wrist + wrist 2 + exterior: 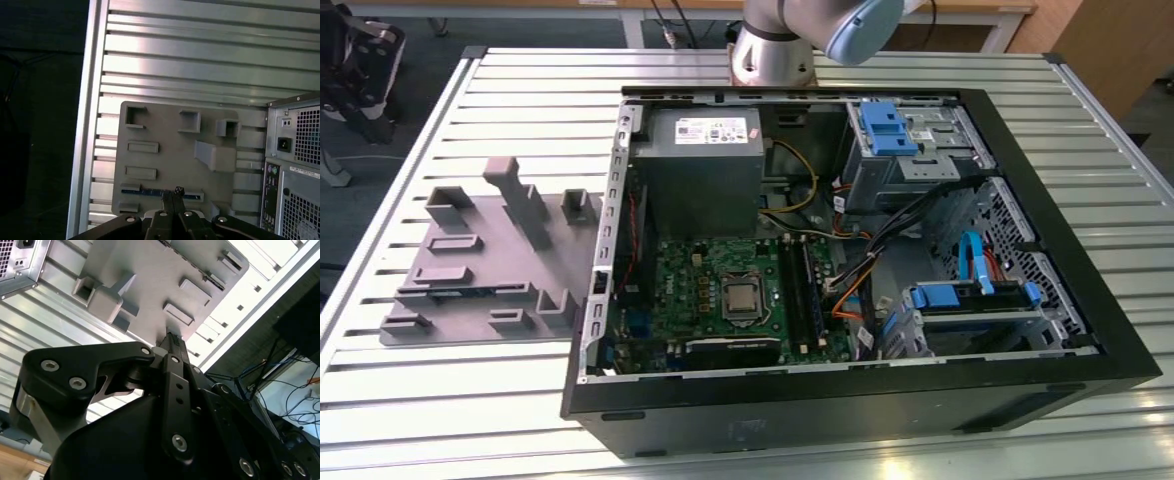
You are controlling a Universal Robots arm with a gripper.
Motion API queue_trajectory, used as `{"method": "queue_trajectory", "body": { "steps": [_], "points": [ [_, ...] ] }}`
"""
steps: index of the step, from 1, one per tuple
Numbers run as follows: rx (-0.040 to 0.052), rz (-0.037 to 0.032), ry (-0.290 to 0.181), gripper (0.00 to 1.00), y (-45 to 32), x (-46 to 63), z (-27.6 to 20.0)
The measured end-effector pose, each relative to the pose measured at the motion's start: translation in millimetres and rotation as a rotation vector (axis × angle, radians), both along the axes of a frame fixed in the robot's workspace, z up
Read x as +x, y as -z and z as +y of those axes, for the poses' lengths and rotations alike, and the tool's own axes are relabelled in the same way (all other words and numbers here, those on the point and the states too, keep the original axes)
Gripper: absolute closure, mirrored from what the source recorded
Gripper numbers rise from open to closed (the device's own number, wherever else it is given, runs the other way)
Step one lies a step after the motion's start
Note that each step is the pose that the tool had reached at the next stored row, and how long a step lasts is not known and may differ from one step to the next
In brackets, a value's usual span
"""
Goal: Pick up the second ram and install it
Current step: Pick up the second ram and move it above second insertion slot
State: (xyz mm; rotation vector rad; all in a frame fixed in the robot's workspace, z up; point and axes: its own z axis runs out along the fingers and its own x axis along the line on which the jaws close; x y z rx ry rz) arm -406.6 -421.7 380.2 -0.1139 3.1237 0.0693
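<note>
The claw (174,193), closed and empty, hung above the grey tray (170,160), where the ram (147,192) lay in an edge slot. In the exterior view the tray sat at 9 o'clock of the case (854,402), free surface (480,405) around.

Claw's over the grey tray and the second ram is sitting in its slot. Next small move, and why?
Probably open the claw. In the first wrist view its fingers look pressed together, above and clear of the second ram, which lies in the long slot of the grey holder tray. Shut fingers could not straddle the stick.
</note>
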Motion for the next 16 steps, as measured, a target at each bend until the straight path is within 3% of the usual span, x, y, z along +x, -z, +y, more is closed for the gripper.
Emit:
{"method": "queue_trajectory", "body": {
  "steps": [16],
  "points": [
    [0.0000,0.0000,-0.200,0.89,0.2,-0.1,0.0]
  ]
}}
